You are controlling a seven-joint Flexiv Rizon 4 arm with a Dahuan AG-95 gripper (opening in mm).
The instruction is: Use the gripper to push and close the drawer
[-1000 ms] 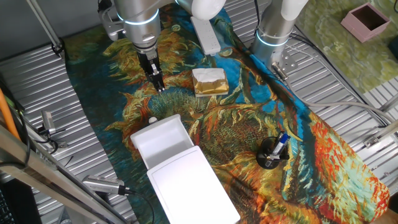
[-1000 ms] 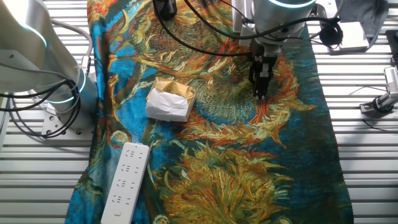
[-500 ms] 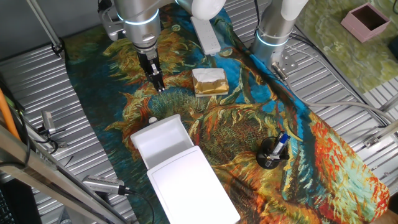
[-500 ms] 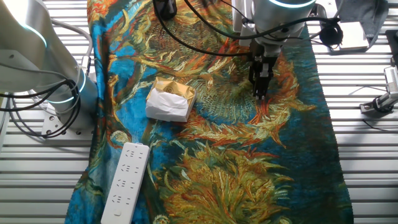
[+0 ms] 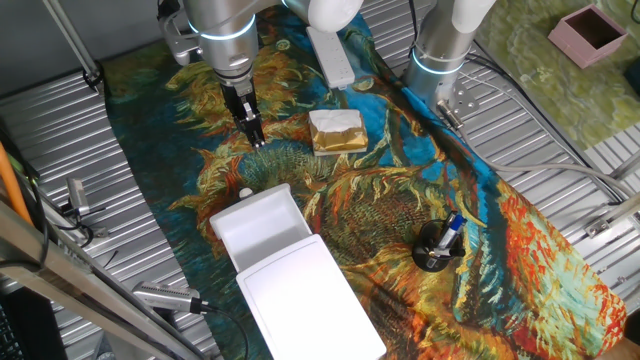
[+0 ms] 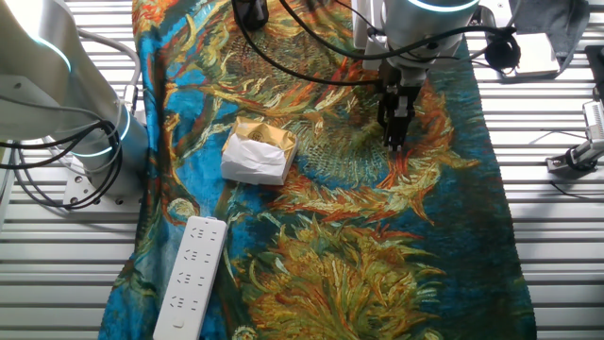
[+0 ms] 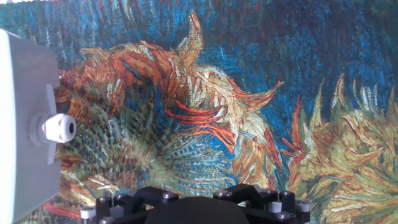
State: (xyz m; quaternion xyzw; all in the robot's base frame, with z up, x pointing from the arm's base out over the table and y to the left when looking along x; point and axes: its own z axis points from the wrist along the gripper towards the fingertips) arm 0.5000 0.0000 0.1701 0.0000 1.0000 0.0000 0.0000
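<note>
The drawer [image 5: 262,222] is a shallow white tray pulled out of its flat white box [image 5: 310,300], with a small round knob [image 5: 245,193] on its front. My gripper [image 5: 257,138] hangs on the silver arm with the cyan ring, above the sunflower cloth, a short way beyond the knob and not touching it. Its narrow black fingers are wide open and hold nothing. It also shows in the other fixed view [image 6: 394,142]. In the hand view the drawer front [image 7: 22,124] and the knob [image 7: 56,129] sit at the left edge; the fingertips are out of sight.
A gold-and-white block [image 5: 337,131] lies right of the gripper and also shows in the other fixed view [image 6: 258,154]. A long white bar [image 5: 331,55] lies behind it. A black cup with a pen [image 5: 435,247] stands at the right. A second silver arm [image 5: 445,50] stands at the back.
</note>
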